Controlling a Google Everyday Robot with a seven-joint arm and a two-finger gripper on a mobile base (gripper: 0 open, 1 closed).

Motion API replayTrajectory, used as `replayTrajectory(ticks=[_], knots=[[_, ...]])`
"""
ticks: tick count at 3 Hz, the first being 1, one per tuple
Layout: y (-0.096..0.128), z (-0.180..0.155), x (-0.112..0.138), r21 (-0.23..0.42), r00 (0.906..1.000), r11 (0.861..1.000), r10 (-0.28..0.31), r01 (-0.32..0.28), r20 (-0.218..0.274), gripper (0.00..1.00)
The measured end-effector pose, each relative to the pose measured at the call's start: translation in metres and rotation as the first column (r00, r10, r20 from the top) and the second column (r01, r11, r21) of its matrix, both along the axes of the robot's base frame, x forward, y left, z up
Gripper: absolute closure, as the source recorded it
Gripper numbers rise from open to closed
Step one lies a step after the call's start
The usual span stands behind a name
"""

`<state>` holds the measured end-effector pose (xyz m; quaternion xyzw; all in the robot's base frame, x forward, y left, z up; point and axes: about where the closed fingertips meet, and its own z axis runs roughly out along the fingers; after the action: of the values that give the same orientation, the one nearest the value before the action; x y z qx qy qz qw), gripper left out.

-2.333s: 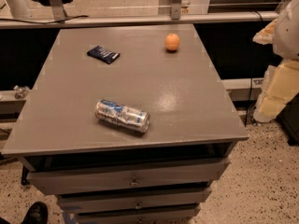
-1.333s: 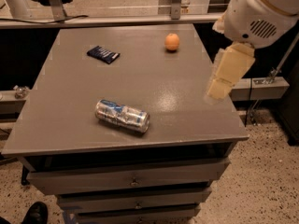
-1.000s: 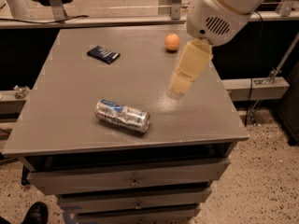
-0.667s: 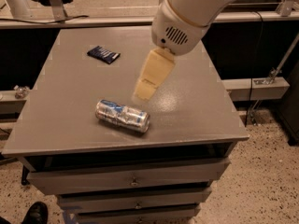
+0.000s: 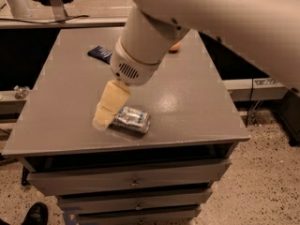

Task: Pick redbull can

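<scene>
The redbull can [image 5: 132, 119] is a slim silver can with blue patches, lying on its side near the front edge of the grey table [image 5: 197, 102]. My gripper [image 5: 107, 114] hangs from the big white arm and sits over the can's left end, covering that end. Only one cream-coloured finger [image 5: 111, 103] shows.
A flat dark-blue packet [image 5: 100, 53] lies at the back left, partly behind the arm. An orange fruit [image 5: 175, 46] peeks out behind the arm at the back. Drawers [image 5: 133, 182] run below the table's front edge. A dark shoe [image 5: 34, 214] is on the floor at the lower left.
The arm has swept in from the right across the table and come down to the left end of the can. The can has not moved.
</scene>
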<state>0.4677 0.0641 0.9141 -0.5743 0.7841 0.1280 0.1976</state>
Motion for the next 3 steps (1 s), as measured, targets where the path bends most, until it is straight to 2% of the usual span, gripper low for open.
replayTrajectory(ticks=[2, 3], knots=[[0.035, -0.059, 0.008, -0.021, 0.9976, 0.997, -0.069, 0.069, 0.003, 0.0], [0.042, -0.081, 0.011, -0.038, 0.9955, 0.995, -0.095, 0.095, -0.007, 0.16]])
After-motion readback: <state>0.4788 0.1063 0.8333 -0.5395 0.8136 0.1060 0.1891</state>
